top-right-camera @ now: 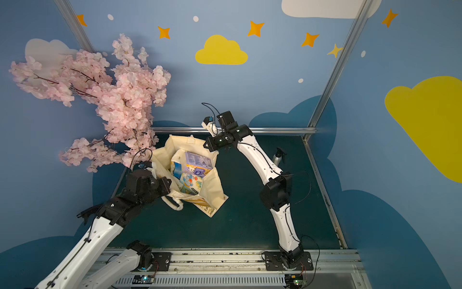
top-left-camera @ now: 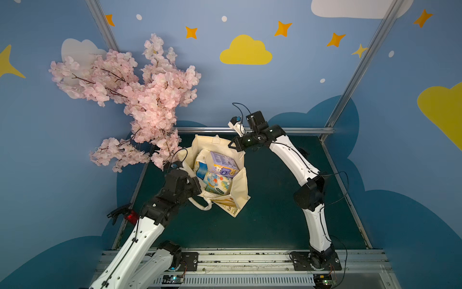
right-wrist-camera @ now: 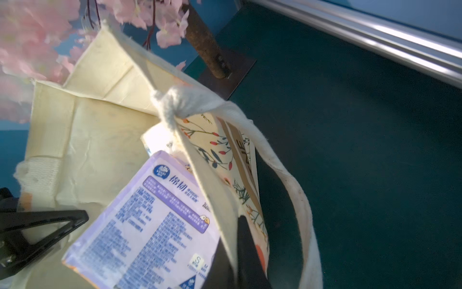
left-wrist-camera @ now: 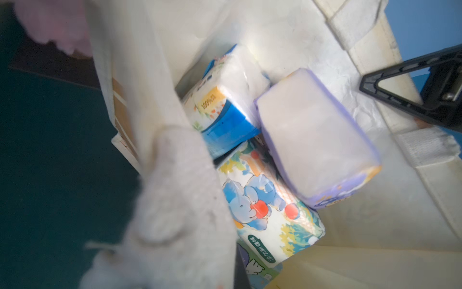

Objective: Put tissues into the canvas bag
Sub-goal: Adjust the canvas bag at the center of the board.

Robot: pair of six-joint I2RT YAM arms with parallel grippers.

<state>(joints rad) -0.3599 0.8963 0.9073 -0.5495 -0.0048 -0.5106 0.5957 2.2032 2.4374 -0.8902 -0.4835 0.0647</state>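
At least 4 packs of tissues [top-left-camera: 216, 181] lie inside the open canvas bag [top-left-camera: 240, 186] on the green table [top-left-camera: 275, 212].
left gripper [top-left-camera: 197, 186] and right gripper [top-left-camera: 233, 145] are both closed on the bag rim, at opposite sides; purple pack [top-left-camera: 221, 160] is on top.

"100%" on blue-banded pack [left-wrist-camera: 225, 100], "S" and "M" on purple pack [right-wrist-camera: 155, 225]

Soft plastic-wrapped tissue packs [top-left-camera: 221, 171] lie inside the cream canvas tote bag [top-left-camera: 239, 186] on the dark-green tabletop [top-left-camera: 275, 205]; the pink blossom tree [top-left-camera: 150, 105] stands behind-left.
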